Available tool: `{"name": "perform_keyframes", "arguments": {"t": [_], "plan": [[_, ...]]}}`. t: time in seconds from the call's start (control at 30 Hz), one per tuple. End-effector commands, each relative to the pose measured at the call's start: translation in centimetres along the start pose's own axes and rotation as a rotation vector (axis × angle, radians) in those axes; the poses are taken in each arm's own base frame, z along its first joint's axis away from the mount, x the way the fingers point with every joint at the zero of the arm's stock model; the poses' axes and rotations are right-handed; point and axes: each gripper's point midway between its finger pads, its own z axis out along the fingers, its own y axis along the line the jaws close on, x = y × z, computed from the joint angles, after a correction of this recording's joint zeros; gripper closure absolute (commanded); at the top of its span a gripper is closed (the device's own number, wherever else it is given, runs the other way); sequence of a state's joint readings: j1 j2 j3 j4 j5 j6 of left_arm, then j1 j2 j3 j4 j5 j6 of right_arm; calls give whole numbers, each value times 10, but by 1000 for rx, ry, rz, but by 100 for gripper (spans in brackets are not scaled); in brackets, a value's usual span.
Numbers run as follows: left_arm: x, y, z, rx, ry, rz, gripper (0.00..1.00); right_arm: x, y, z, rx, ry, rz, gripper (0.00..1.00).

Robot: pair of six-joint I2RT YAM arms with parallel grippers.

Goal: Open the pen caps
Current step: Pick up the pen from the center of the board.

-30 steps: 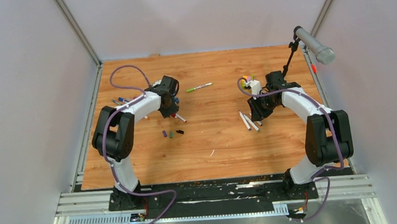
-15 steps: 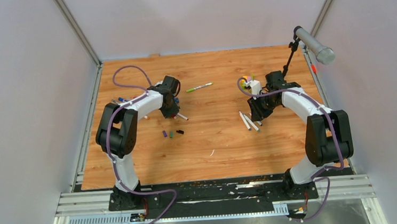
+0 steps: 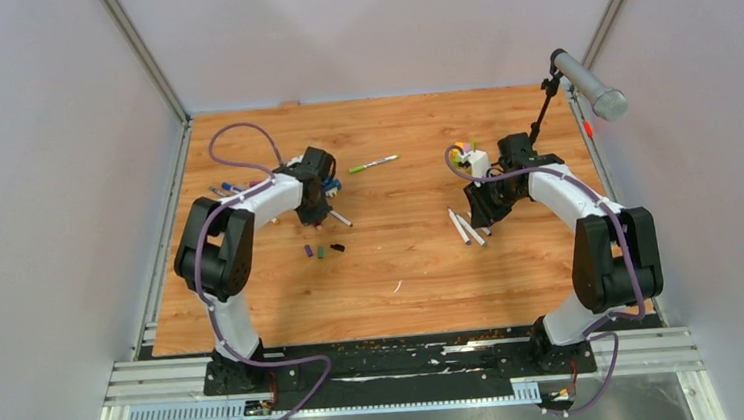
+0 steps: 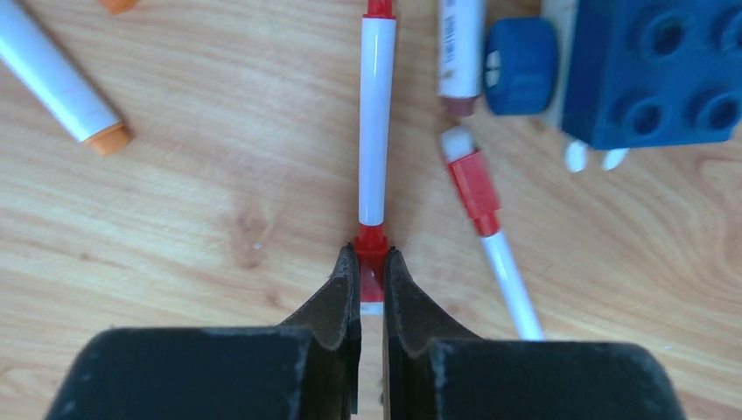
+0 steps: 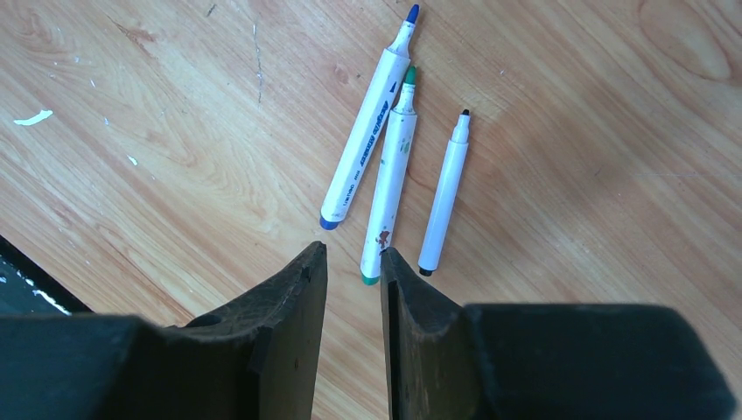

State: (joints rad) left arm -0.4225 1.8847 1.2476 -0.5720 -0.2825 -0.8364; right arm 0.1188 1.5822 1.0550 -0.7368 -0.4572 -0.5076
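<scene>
In the left wrist view my left gripper (image 4: 372,262) is shut on the red near end of a white-barrelled red pen (image 4: 377,122) lying on the wooden table; whether that end is a pen cap I cannot tell. A second red pen (image 4: 479,197) lies just to its right. From above, the left gripper (image 3: 316,210) is at the table's left, with three loose pen caps (image 3: 321,251) in front of it. My right gripper (image 5: 353,254) hangs open with nothing between its fingers, just short of three uncapped pens: blue (image 5: 367,131), green (image 5: 391,175) and black (image 5: 444,197).
A blue toy brick (image 4: 652,70) and an orange-ended pen (image 4: 57,79) lie close around the left gripper. A green pen (image 3: 372,163) lies at the back centre. A coloured block stack (image 3: 461,150) and a microphone stand (image 3: 589,83) stand by the right arm.
My left gripper's jaws have closed onto the red pen's end, and the left arm has shifted slightly. The right arm has not moved.
</scene>
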Motion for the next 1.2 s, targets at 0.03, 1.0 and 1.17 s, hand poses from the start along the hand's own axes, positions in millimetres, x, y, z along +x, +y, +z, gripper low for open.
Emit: {"name": "perform_keyframes", "arguments": {"t": [0.03, 1.0, 1.17], "plan": [[-2, 39, -23, -79, -64, 35, 96, -23, -1, -15, 12, -75, -48, 70], [82, -98, -238, 1392, -364, 404, 100, -51, 161, -98, -597, -615, -458, 41], [99, -121, -249, 1476, -372, 372, 100, -56, 174, -105, -729, -635, -331, 34]]}}
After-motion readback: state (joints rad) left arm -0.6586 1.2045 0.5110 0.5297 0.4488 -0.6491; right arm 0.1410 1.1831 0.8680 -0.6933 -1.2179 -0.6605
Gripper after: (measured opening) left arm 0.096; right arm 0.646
